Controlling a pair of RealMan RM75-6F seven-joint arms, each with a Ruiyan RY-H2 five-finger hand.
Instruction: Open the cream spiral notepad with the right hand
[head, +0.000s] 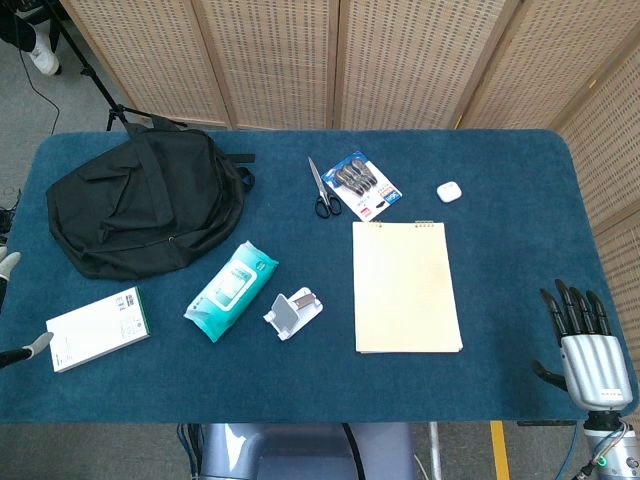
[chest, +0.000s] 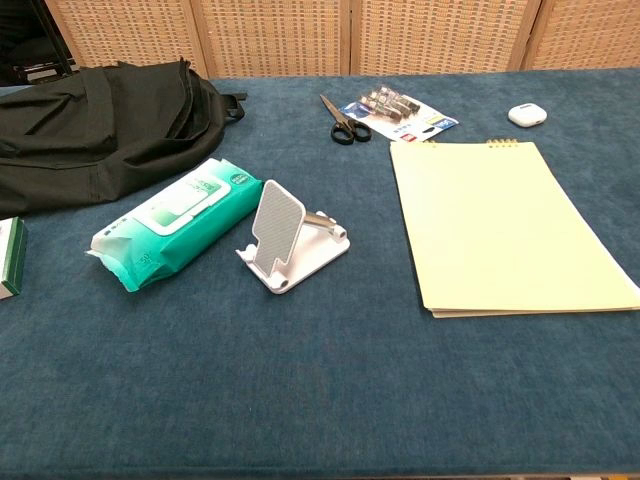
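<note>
Our right hand waits at the near right edge of the table with fingers spread and holding nothing, and the closed cream notepad lies to its left, long side pointing away from us, rings at the far end.

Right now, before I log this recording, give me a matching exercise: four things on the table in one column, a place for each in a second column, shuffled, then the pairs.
Things:
1. cream spiral notepad
2. black-handled scissors
3. teal wet-wipes pack
4. black fabric backpack

Places:
A. far left of the table
B. just left of the white phone stand
C. closed, flat, left of the right hand
D. beside the blister pack of clips

Pairs: 1-C, 2-D, 3-B, 4-A
</note>
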